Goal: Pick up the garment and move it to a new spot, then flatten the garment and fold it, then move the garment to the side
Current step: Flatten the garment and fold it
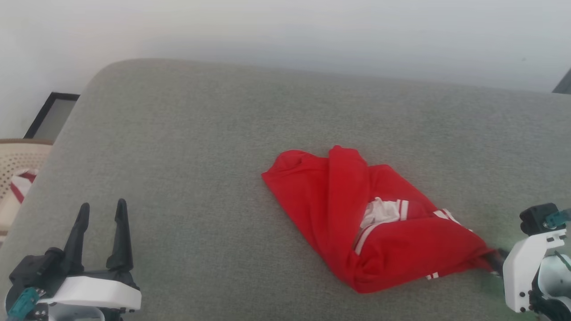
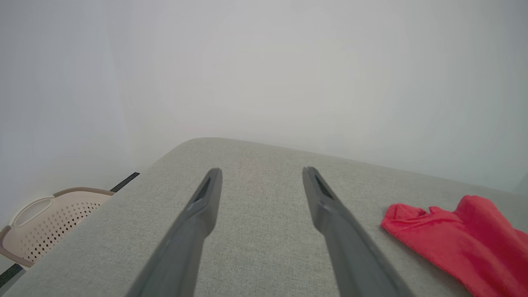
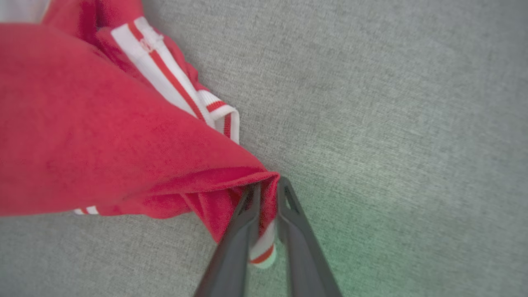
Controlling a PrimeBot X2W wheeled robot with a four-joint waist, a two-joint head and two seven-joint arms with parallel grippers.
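The garment (image 1: pixel 339 214) is a bright red T-shirt lying crumpled on the grey cushion (image 1: pixel 200 133), right of centre, with white striped sleeve trim showing in its folds. My right gripper (image 1: pixel 495 261) sits at its lower right corner, which is drawn to a point. In the right wrist view the two fingers of the right gripper (image 3: pixel 269 183) stand close together with a red and white fold of the garment (image 3: pixel 103 136) pinched between them. My left gripper (image 1: pixel 102 207) rests open at the lower left, well clear of the cloth. Between its spread fingers (image 2: pixel 260 173) is bare cushion, with the garment (image 2: pixel 466 235) off to the right.
A beige perforated basket (image 1: pixel 18 160) stands off the cushion's left edge, with a red-and-white scrap in it. The basket (image 2: pixel 49 222) also appears at the lower left of the left wrist view. A dark skirting runs along the foot of the pale wall behind.
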